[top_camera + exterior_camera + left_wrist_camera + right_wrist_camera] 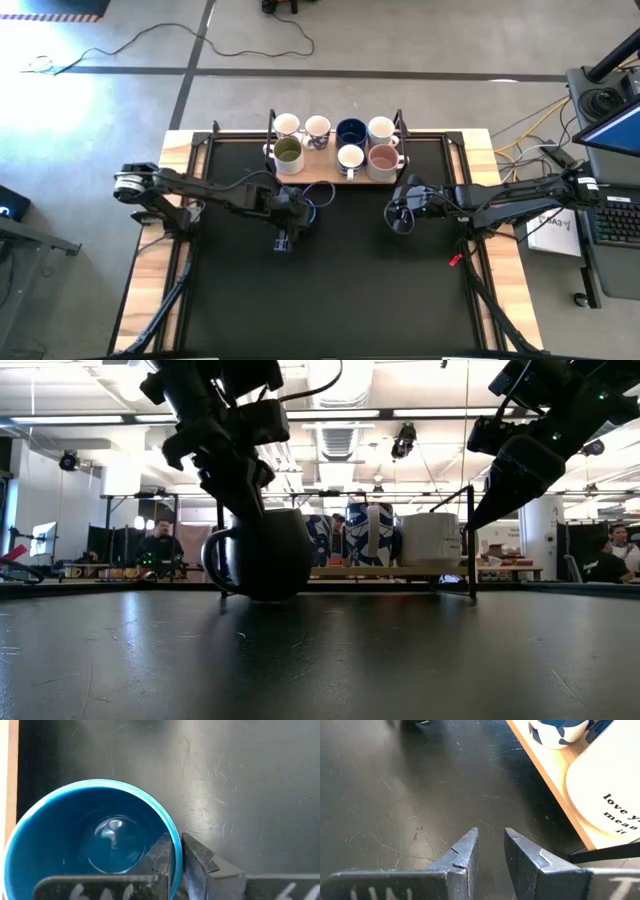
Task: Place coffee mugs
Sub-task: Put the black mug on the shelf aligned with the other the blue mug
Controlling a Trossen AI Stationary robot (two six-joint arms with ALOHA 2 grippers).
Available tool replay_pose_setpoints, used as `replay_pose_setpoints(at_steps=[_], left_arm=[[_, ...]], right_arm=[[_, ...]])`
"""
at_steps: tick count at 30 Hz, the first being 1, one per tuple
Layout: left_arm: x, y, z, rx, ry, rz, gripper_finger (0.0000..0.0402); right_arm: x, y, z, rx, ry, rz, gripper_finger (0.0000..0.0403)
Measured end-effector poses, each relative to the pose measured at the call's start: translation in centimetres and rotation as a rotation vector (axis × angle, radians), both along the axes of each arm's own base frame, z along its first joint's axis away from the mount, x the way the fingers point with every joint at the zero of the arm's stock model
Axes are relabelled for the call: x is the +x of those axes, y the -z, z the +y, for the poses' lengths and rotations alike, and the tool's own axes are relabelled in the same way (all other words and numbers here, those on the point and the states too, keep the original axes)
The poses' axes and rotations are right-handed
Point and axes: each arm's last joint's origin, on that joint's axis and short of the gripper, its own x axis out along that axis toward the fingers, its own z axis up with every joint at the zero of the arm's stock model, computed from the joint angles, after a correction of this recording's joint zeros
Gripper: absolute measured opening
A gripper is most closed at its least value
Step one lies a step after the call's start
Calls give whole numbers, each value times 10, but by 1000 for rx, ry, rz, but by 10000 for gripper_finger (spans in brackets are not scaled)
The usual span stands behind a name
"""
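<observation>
Seven mugs stand in two rows on a wooden board [325, 172] at the mat's far edge: white ones, a dark blue one [351, 131], an olive-green one [288, 153] and a pinkish one [384, 160]. An eighth mug [95, 845], dark outside and bright blue inside, is in my left gripper [177, 857] just near of the board [308, 207]. In the low view it hangs upright [265, 555] at mat height. My right gripper [491, 842] hovers above the mat right of centre [398, 218], slightly open and holding nothing. My left gripper pinches the blue-lined mug's rim [176, 845], one finger [161, 855] inside the cup and the other [200, 860] outside its wall. The fingers come from above, pointing down. The mug is upright with its handle [215, 560] to one side; whether its base touches the mat I cannot tell.
Thin black posts [470, 540] rise at the board's ends. A white mug with black lettering [605, 785] and a blue-patterned mug [555, 732] stand close ahead of my right gripper. The black mat [330, 290] lies bare toward the near edge. People sit in the room behind.
</observation>
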Motion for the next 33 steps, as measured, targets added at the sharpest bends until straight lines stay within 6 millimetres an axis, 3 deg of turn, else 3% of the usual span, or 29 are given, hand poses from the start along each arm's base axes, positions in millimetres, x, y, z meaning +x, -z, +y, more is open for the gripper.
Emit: replay_pose_setpoints(at_steps=[11, 23, 33], left_arm=[[10, -32, 9, 14, 29, 0, 13], [34, -46, 35, 21, 35, 56, 13], [35, -48, 54, 22, -15, 43, 13]], right_arm=[[0, 0, 0, 0, 0, 0, 84], [0, 0, 0, 0, 0, 0, 84], [0, 0, 0, 0, 0, 0, 84]])
